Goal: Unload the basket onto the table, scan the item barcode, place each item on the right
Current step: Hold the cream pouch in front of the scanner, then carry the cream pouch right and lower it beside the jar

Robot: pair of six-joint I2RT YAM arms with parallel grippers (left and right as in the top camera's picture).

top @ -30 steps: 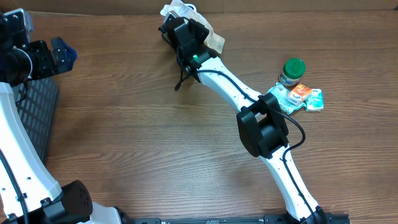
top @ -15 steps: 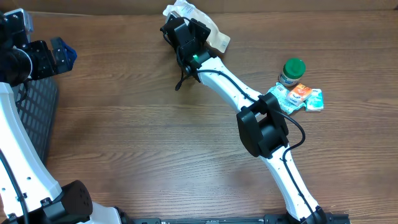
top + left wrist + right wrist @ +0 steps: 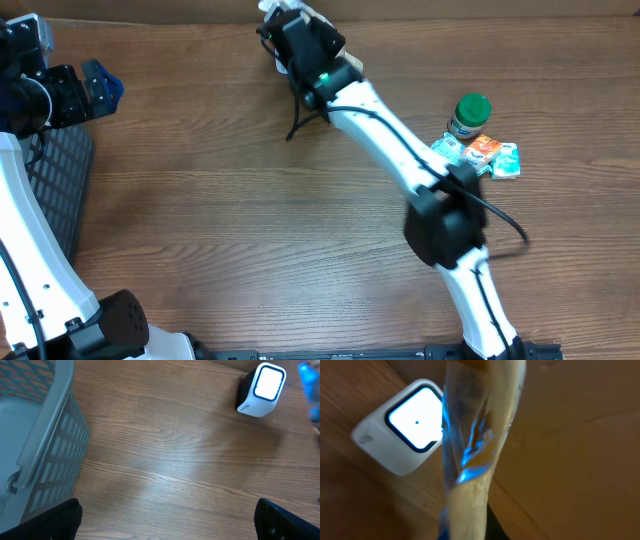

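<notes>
1. Wooden table (image 3: 200, 220) seen from overhead: the right gripper (image 3: 298, 32) reaches to the far edge, pinching a pale packet (image 3: 285, 12) that juts out past its tip. The left gripper (image 3: 92, 85) sits well apart from it, near a mesh basket (image 3: 55, 180).
2. Left wrist: the fingers (image 3: 60, 520) stand spread wide. The scanner (image 3: 261, 390) lies ahead and to their right, the basket ahead and to their left.
3. Right wrist: the packet rises from the pinching jaws, just right of the scanner's lit window.
</notes>
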